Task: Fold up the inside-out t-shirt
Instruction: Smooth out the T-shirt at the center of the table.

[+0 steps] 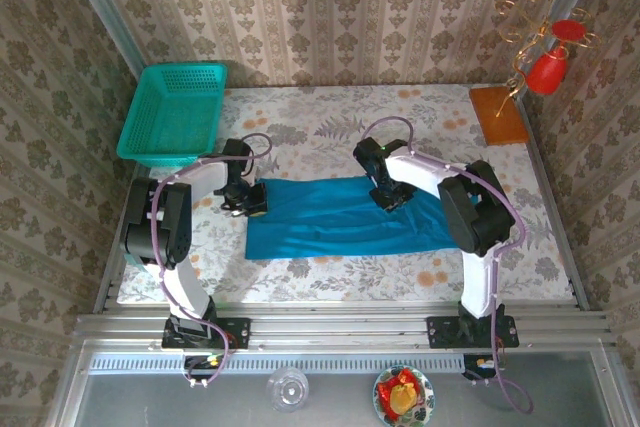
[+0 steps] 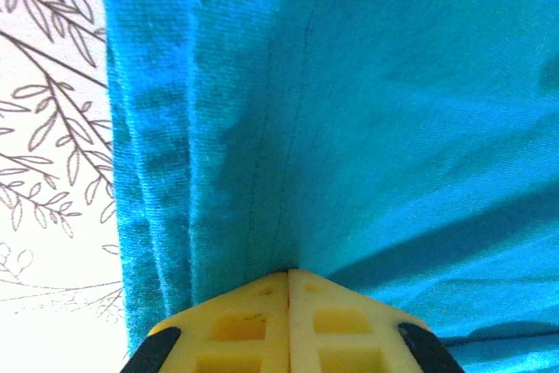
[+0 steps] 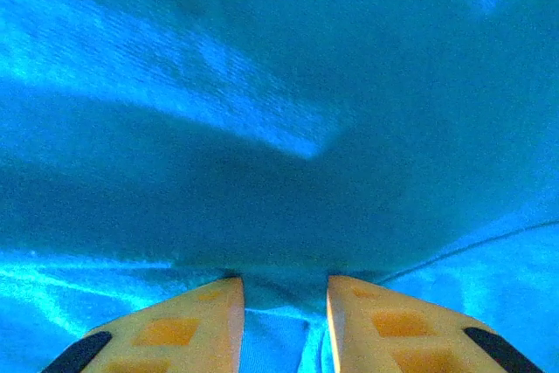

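lying flat, t-shirt [image 1: 345,219] long axis left-right

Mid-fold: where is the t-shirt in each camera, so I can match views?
Top external: t-shirt, a band across the middle, left gripper at its left end, right gripper over its right half.
Left wrist: t-shirt right of the floral tablecloth, pinched in the closed fingers.
Right wrist: t-shirt ahead, a fold between the fingers.
Shared landmark: floral tablecloth beside the t-shirt's left end, top and left wrist.
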Action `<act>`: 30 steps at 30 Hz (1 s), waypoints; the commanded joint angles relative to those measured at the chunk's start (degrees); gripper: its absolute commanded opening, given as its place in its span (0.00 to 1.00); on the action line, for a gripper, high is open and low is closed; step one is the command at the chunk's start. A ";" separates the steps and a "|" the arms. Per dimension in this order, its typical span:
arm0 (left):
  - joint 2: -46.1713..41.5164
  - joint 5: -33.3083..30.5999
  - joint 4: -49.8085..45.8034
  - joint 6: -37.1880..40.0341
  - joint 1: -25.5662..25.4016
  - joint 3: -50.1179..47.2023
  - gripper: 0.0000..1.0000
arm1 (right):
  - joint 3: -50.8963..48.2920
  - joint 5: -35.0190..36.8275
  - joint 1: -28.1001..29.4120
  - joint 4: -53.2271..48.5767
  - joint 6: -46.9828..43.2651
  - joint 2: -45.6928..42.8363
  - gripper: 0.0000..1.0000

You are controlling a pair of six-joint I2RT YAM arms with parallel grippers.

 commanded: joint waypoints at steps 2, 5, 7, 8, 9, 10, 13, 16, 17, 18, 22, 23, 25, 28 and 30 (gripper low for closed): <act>0.38 -0.23 -1.46 0.36 0.33 0.55 0.07 | 1.83 2.26 0.36 -1.66 -2.78 2.19 0.32; 0.34 -0.40 -1.50 0.29 0.29 0.71 0.07 | 2.01 1.37 0.36 -2.10 -3.17 2.70 0.31; 0.50 -0.53 -1.62 0.33 0.29 0.88 0.07 | 2.07 1.00 0.36 -2.60 -3.29 2.55 0.27; 0.57 -0.64 -1.67 0.26 0.29 0.99 0.07 | 2.09 1.05 0.36 -2.91 -3.29 2.32 0.24; 0.69 -0.67 -1.71 0.29 0.33 1.15 0.07 | 2.01 1.21 0.44 -3.07 -3.21 1.76 0.19; 0.81 -0.80 -1.85 0.30 0.42 1.27 0.07 | 1.78 1.39 0.60 -3.08 -3.21 1.00 0.14; 1.20 -1.23 -2.40 0.13 0.42 1.77 0.06 | 0.88 1.31 0.68 -2.68 -3.03 -1.82 0.05; 1.56 -1.63 -2.83 -0.16 0.46 2.29 0.05 | 0.19 1.23 0.71 -3.20 -2.83 -3.55 0.00; 1.64 -1.63 -2.93 -0.17 0.48 2.39 0.05 | 0.02 1.20 0.72 -3.41 -2.79 -3.80 0.00; 1.73 -1.63 -2.92 -0.20 0.54 2.43 0.05 | -0.25 0.93 0.75 -3.66 -2.64 -4.00 0.00; 1.83 -1.80 -3.17 -0.23 0.47 2.60 0.05 | -1.46 -0.59 0.71 -4.56 -2.09 -3.89 0.00; 1.83 -1.85 -3.21 -0.30 0.55 2.56 0.05 | -1.79 -0.76 0.71 -4.74 -1.90 -4.02 0.00; 1.89 -1.94 -3.25 -0.39 0.64 2.49 0.05 | -2.67 -1.06 0.72 -4.80 -1.45 -4.10 0.00; 2.15 -2.25 -3.43 -0.35 0.84 2.34 0.04 | -3.93 -1.95 0.62 -4.57 -1.19 -4.28 0.00; 2.48 -2.81 -3.88 -0.18 0.98 2.40 0.03 | -4.46 -2.13 0.54 -4.39 -0.93 -4.09 0.00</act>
